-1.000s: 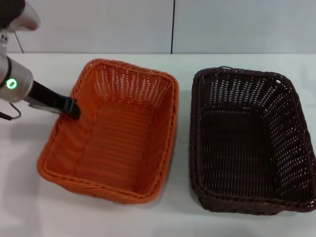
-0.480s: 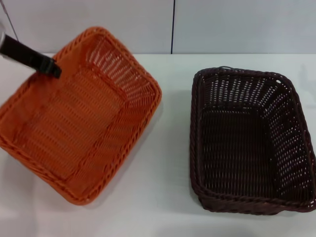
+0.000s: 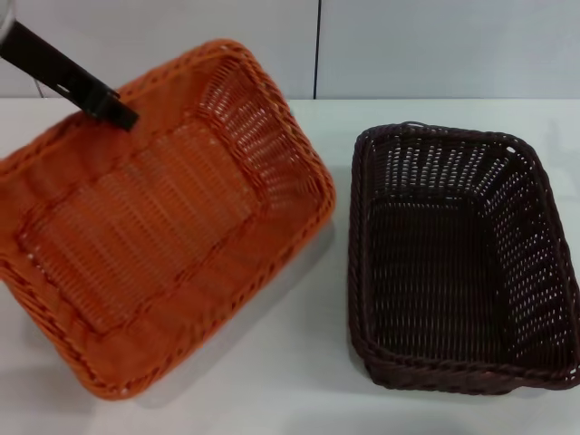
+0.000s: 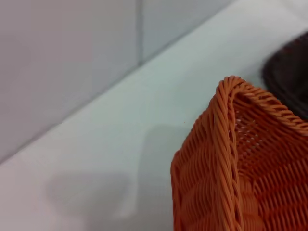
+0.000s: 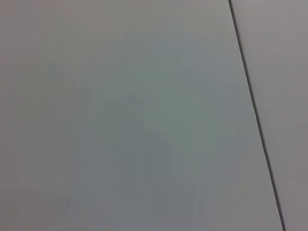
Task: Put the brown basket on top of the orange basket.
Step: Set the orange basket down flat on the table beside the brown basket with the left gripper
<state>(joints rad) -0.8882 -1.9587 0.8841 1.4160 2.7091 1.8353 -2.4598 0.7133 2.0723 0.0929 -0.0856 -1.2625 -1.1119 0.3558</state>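
Note:
The orange basket [image 3: 154,227] is lifted and tilted at the left of the head view, its opening facing me. My left gripper [image 3: 113,109] is shut on its far rim, one black finger lying inside the wall. A corner of the orange basket [image 4: 231,159] also shows in the left wrist view, above the white table. The brown basket [image 3: 458,263] stands flat on the table at the right, untouched; a dark bit of it [image 4: 288,77] shows in the left wrist view. My right gripper is out of view.
The white table [image 3: 299,381] carries only the brown basket. A pale wall [image 3: 408,45] with a dark vertical seam stands right behind the table. The right wrist view shows only the wall [image 5: 120,120] and seam.
The left gripper lifted the orange basket off the table and tilted it, with hardly any sideways movement. The brown basket has not moved.

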